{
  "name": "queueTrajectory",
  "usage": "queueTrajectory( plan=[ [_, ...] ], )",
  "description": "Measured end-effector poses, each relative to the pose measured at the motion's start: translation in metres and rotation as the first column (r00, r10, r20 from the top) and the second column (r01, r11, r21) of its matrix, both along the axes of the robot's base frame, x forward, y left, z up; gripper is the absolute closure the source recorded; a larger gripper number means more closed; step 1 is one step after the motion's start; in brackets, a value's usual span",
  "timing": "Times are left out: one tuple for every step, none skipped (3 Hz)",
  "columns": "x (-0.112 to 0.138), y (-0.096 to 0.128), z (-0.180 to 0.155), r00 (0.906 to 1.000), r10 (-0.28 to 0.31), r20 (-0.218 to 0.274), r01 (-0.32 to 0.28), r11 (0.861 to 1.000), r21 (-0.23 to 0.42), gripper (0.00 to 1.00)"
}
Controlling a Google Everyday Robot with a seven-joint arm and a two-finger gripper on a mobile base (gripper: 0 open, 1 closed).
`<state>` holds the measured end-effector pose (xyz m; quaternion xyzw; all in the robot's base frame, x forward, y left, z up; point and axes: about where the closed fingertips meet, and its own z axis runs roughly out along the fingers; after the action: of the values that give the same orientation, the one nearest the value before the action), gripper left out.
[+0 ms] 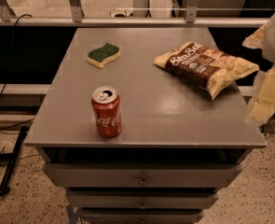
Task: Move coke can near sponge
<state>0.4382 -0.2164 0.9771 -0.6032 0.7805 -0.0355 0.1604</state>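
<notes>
Matte grey top (174, 118); hand (266, 97) prob. R.

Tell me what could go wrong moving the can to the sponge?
The coke can stands upright near the front edge of the table, so a nudge might tip it or knock it off. The gripper is at the right, beyond the chip bag, and might brush the bag reaching across. Setting down too close could shove the sponge.
</notes>
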Motion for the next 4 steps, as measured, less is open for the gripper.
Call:
queueTrajectory(
  plan=[
    [0.0,0.0,0.0,1.0,0.0,0.0,0.0,1.0,0.0,0.0],
    [0.011,0.039,-0.022,0.9994,0.035,-0.003,-0.034,0.989,0.146,0.0],
    [0.017,0.087,-0.038,0.9947,0.102,-0.002,-0.098,0.952,0.29,0.0],
    [0.02,0.138,-0.047,0.9853,0.169,0.025,-0.164,0.896,0.414,0.0]
  ],
)
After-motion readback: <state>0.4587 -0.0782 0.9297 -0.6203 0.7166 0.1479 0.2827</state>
